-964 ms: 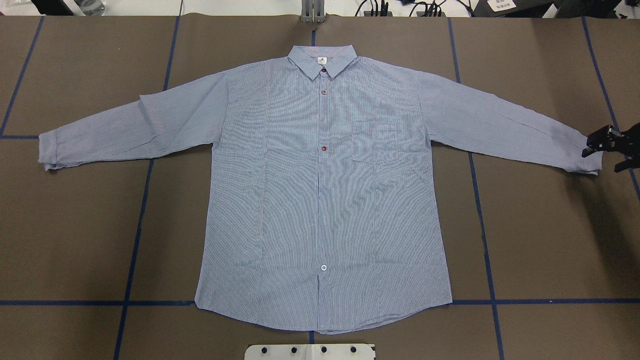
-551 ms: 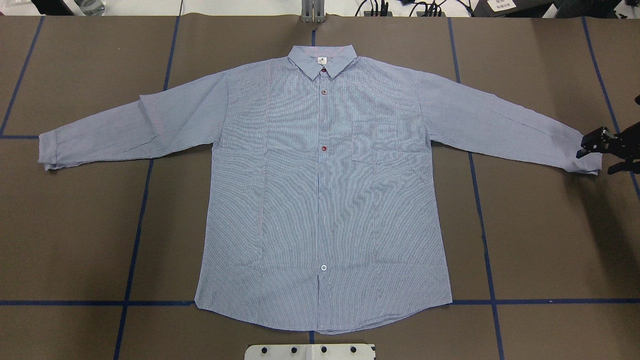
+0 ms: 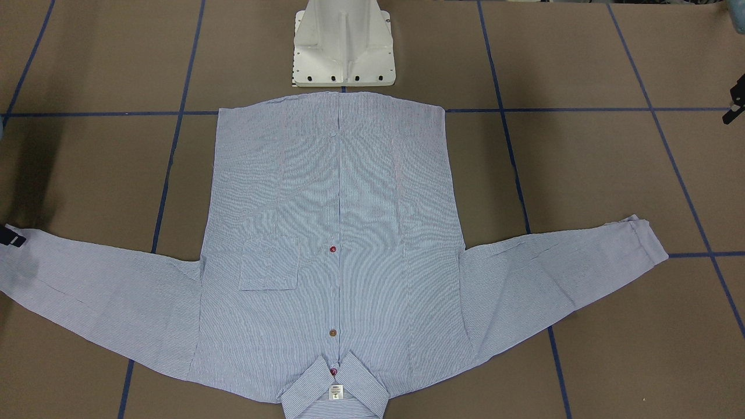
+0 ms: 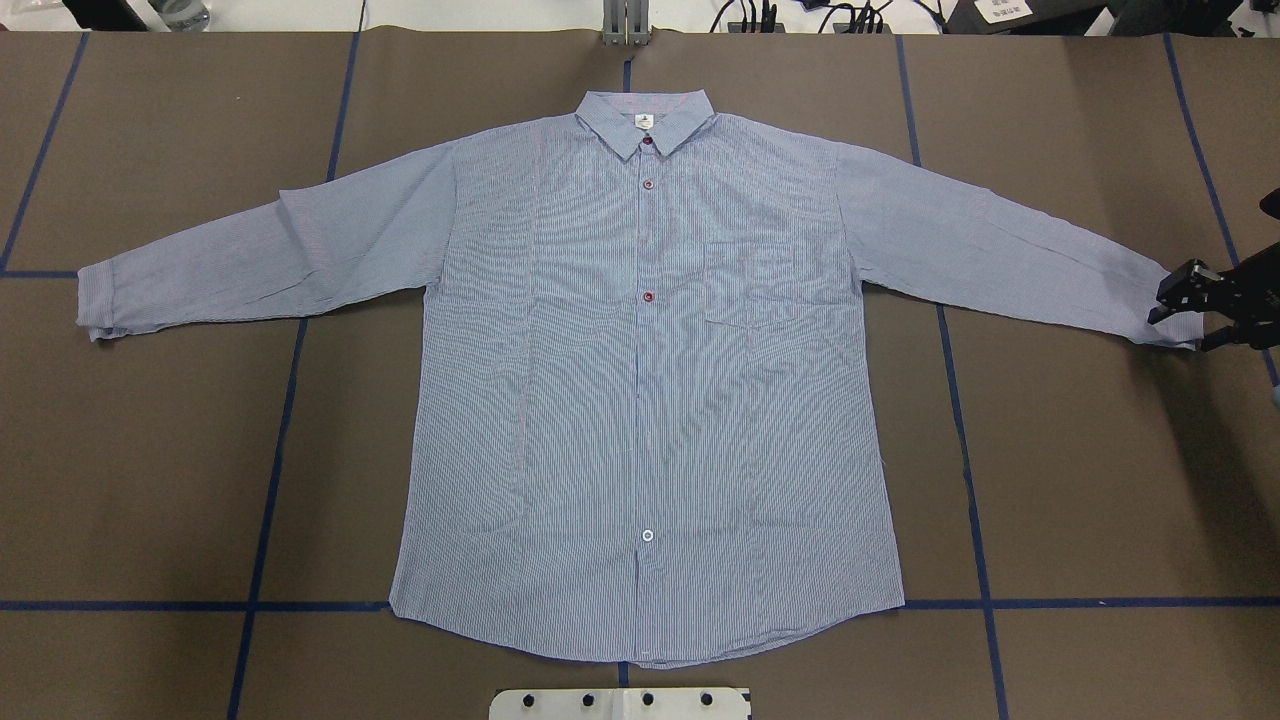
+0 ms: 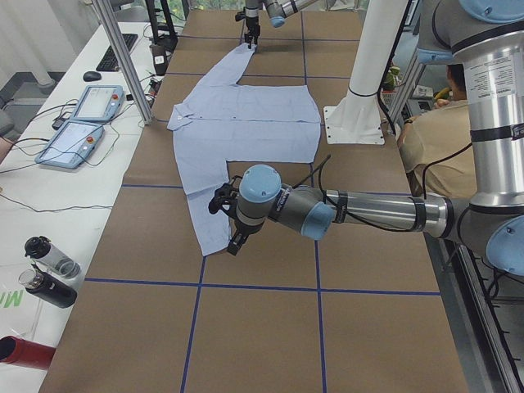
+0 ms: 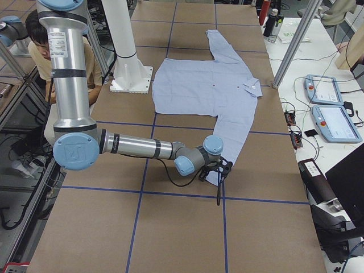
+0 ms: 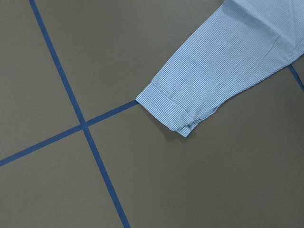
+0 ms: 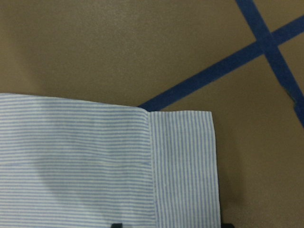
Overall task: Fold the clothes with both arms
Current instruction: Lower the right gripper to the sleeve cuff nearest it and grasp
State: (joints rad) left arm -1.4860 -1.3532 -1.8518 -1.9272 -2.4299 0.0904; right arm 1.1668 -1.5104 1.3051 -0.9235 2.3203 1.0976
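One second of change was confined to the right gripper [image 4: 1177, 333]: it had crept inward along the table [image 4: 150, 450] and lower onto the end of the shirt's right cuff [image 4: 1172, 318], and the gap between its fingers had narrowed, though the jaws stood apart and nothing was clamped yet. The shirt [image 4: 640, 400] itself had not shifted; it lay flat and buttoned, front up, collar away from the robot, sleeves spread to either side.

Only the right wrist camera showed the cuff close up, smooth and flat on the brown surface, with two dark fingertips [image 8: 118, 225] just entering at the bottom edge on either side of the cuff band.

Overhead, the left gripper was out of frame. The front-facing camera caught a black sliver of it [image 3: 734, 106] at the edge, too little to tell whether the fingers were apart. Its wrist camera looked down from above on the left cuff [image 7: 167, 108], which lay untouched beside a crossing of blue tape lines [image 7: 84, 127].
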